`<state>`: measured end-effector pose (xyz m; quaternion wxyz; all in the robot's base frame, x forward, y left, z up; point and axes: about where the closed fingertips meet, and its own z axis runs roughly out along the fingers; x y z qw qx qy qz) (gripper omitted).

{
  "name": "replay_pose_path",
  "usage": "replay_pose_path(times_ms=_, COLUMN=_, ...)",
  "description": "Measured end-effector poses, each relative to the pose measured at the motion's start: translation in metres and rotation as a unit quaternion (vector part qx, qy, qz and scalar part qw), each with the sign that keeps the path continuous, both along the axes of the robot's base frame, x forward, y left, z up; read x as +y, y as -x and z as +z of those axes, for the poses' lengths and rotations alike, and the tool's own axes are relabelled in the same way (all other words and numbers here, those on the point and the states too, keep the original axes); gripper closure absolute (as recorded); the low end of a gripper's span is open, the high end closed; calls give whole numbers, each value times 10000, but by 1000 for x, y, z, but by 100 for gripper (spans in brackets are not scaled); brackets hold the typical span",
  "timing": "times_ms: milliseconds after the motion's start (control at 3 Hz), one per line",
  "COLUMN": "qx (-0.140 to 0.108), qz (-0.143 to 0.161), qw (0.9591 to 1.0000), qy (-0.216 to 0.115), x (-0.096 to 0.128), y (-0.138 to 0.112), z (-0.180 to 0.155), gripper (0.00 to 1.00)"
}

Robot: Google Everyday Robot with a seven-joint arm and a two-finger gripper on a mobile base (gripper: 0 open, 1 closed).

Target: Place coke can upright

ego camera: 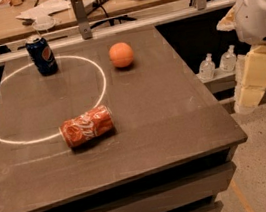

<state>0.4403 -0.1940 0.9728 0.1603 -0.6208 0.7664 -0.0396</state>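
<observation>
On its side near the front-left of the worktop [176, 121]: coke can [86, 126], white Coca-Cola script hard to read. Upright at back-left corner: Pepsi can [42, 54]. Beyond right edge: hand [253, 80], wide open.

Table [175, 116] holds toppled coke can [87, 126], upright Pepsi can [42, 55], orange ball [121, 54]; claw [251, 85] beside.
</observation>
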Motion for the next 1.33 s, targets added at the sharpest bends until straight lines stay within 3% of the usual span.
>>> replay_pose_path(times_ms=333, qx=111, qz=692, qw=9975, qy=-21, x=62, y=-6, z=-26, gripper=0)
replay_pose_path(times_ms=667, qx=377, qz=1126, qw=9926, qy=-260, x=100, y=-11, z=-49, gripper=0)
replay_pose_path(times_ms=1000, qx=377, qz=1127, qw=9926, qy=-260, x=100, y=-11, z=-49, gripper=0)
replay_pose_path(times_ms=1333, qx=496, qz=1729, qw=9833, qy=-273, x=151, y=-18, z=-56, gripper=0)
